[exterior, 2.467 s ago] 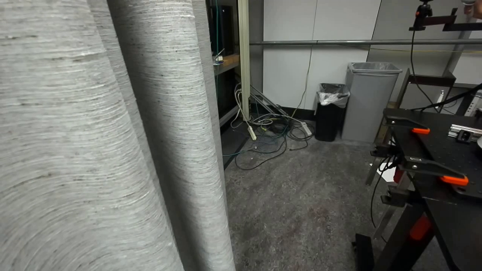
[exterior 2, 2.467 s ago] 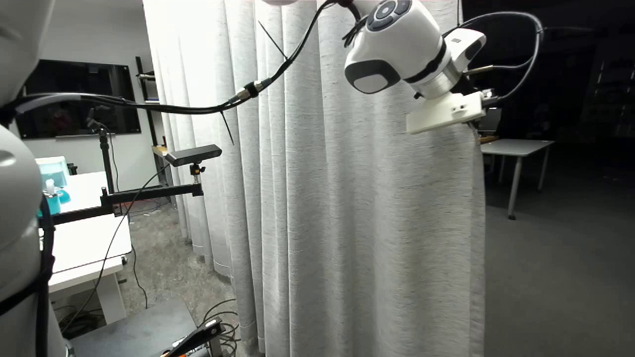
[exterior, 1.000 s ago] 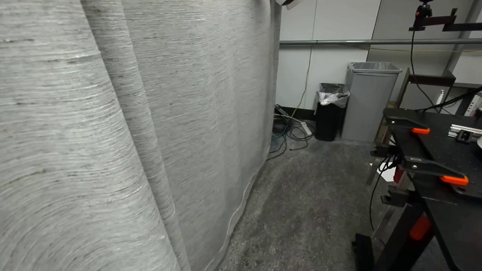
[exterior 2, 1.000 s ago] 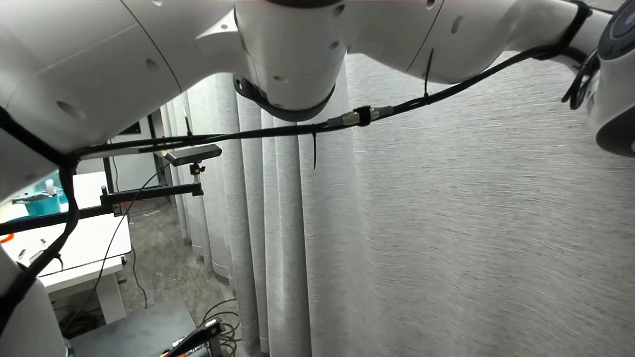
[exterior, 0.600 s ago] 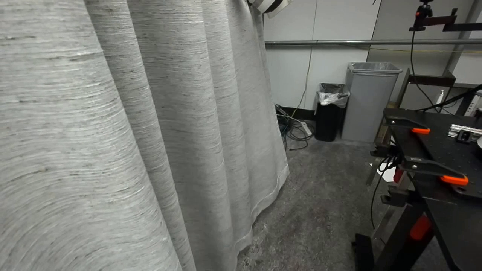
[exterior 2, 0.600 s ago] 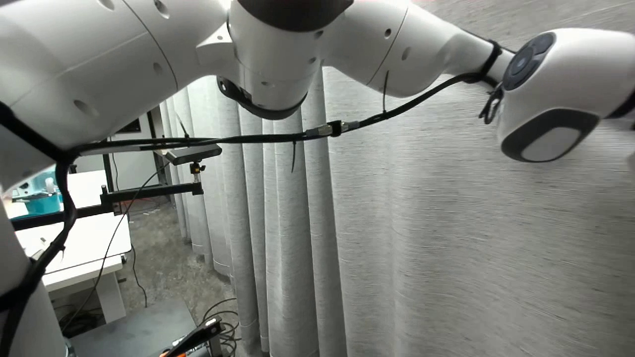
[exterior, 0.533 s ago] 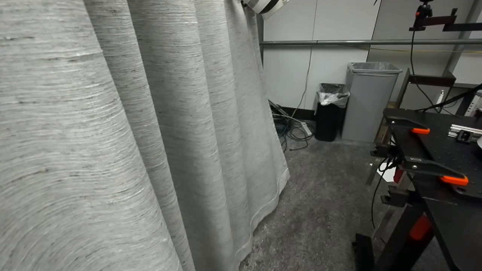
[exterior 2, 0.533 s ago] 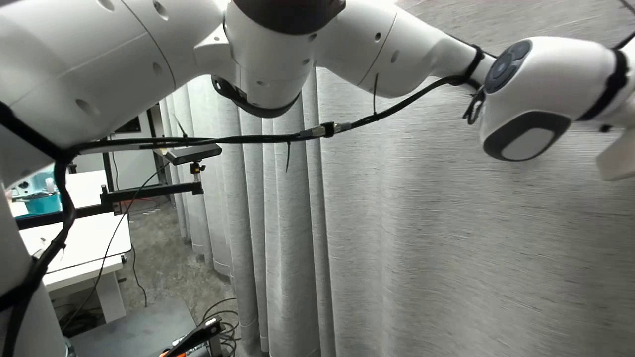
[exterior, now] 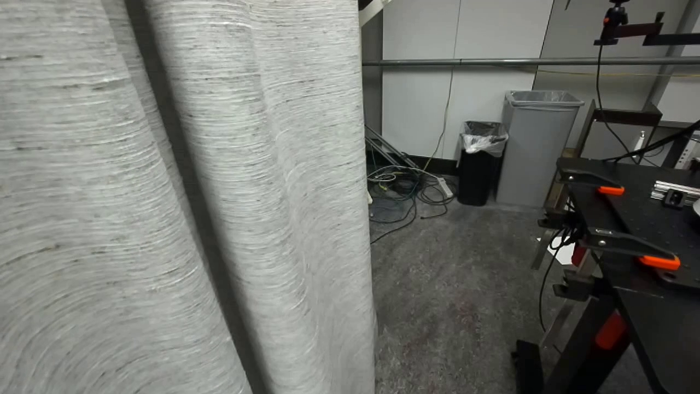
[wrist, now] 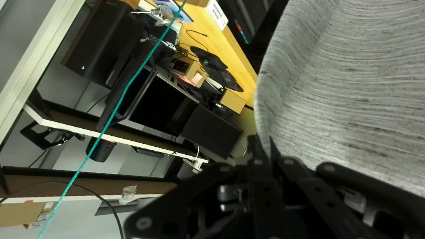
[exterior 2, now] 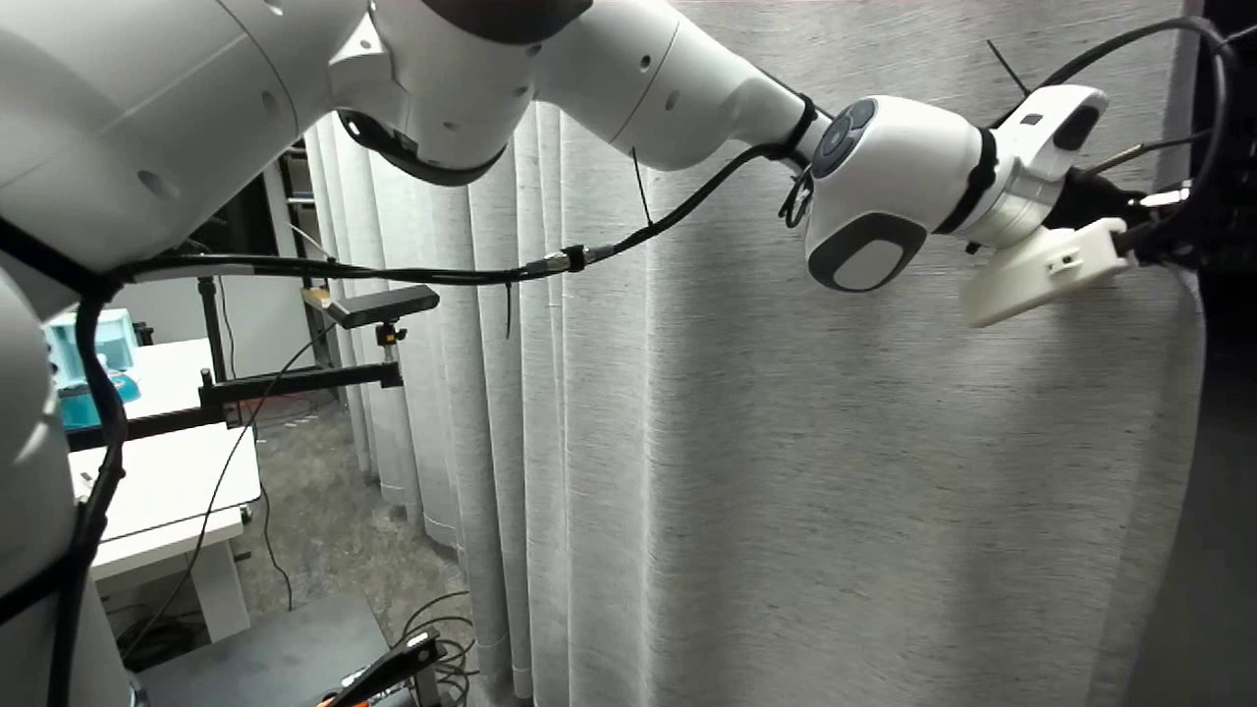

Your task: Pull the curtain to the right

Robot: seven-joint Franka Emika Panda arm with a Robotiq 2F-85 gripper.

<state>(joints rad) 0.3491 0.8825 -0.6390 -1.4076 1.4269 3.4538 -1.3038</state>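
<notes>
The curtain is a tall light-grey streaked drape with vertical folds; it shows in both exterior views (exterior: pixel 262 180) (exterior 2: pixel 835 471) and fills the right of the wrist view (wrist: pixel 352 83). My gripper (wrist: pixel 264 143) is shut on the curtain's edge, which runs between the two dark fingertips. In an exterior view the arm stretches across the drape, with the white wrist mount (exterior 2: pixel 1046 273) near the curtain's right edge; the fingertips are hidden there. In an exterior view only a sliver of the white wrist part (exterior: pixel 373 11) shows beyond the curtain.
A shelf with dark monitors (wrist: pixel 164 104) and a teal cord (wrist: pixel 124 93) lie beyond the curtain edge. A grey bin (exterior: pixel 538 150), a black bin (exterior: pixel 477 175), floor cables (exterior: pixel 407 189) and a clamped black table (exterior: pixel 645 219) stand nearby. A camera on a stand (exterior 2: pixel 383 306) is beside the curtain.
From 2.5 s to 1.0 s ago the arm swung right, spreading the curtain past the picture edge. Since then the wrist has moved back left with the curtain edge, which is in view again.
</notes>
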